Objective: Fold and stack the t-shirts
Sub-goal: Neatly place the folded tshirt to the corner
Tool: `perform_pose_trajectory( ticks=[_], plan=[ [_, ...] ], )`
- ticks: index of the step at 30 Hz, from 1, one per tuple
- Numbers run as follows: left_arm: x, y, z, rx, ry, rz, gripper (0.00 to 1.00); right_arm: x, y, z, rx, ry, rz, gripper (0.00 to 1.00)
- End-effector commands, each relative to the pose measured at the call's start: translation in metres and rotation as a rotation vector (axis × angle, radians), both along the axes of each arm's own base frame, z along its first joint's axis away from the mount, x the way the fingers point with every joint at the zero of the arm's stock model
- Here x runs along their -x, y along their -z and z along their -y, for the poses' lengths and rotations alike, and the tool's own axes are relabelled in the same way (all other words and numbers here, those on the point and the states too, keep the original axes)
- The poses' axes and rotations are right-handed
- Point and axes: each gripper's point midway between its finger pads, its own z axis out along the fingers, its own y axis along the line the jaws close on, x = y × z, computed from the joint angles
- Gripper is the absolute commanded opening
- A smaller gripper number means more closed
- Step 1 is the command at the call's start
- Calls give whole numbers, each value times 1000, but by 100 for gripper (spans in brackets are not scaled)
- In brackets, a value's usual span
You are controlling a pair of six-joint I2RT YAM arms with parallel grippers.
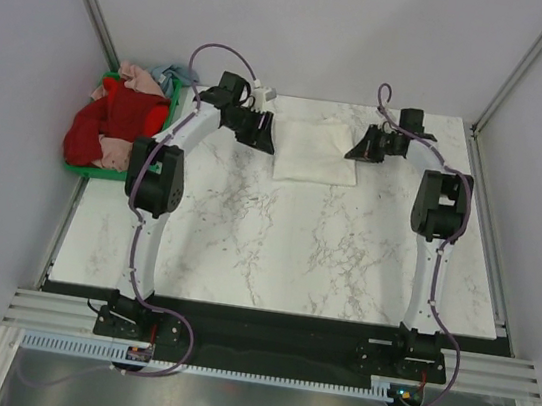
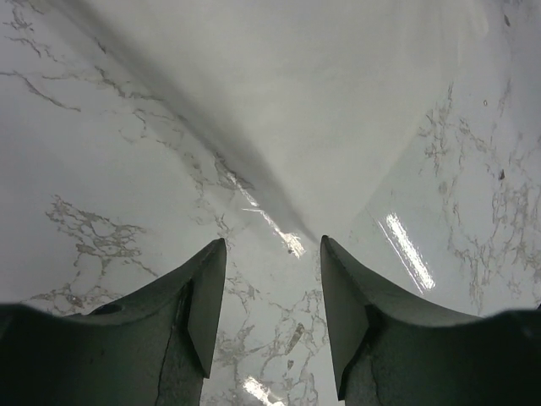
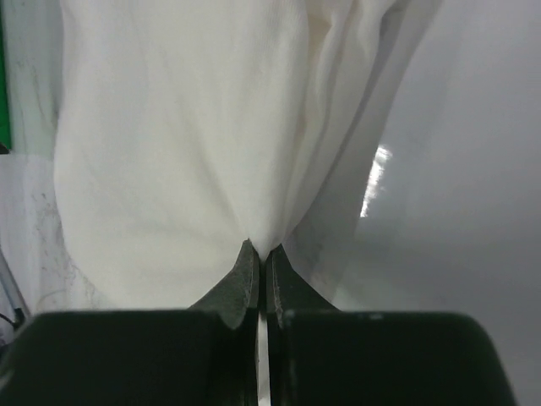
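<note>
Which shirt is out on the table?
The white shirt, alone on the table; the other shirts, red, pink and blue, sit heaped in the green crate.

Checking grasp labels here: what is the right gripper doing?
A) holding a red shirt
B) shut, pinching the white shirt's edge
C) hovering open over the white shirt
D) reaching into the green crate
B: the right wrist view shows the right gripper closed with the cream-white t-shirt gathered between its tips.

Bright, even overhead light.
Glare streaks and a soft diagonal shadow cross the glossy desk (image 2: 101, 152) under the left wrist; the cream t-shirt (image 3: 169, 127) looks washed out.
</note>
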Motion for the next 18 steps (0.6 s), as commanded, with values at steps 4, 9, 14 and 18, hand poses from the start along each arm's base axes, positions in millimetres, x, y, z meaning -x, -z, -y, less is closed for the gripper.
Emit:
perform_pose_trajectory(
  ticks=[4, 9, 14, 18],
  plan=[
    [-15, -43, -16, -25, 4, 142, 55, 16, -27, 96, 330, -78, 87, 0],
    [-20, -37, -21, -44, -8, 146, 54, 78, -19, 125, 452, -228, -31, 0],
    [-24, -28, -24, -44, -16, 138, 54, 142, -18, 160, 545, -335, -73, 0],
    [-30, -23, -21, -36, -12, 137, 53, 194, -24, 193, 570, -344, -134, 0]
  ],
)
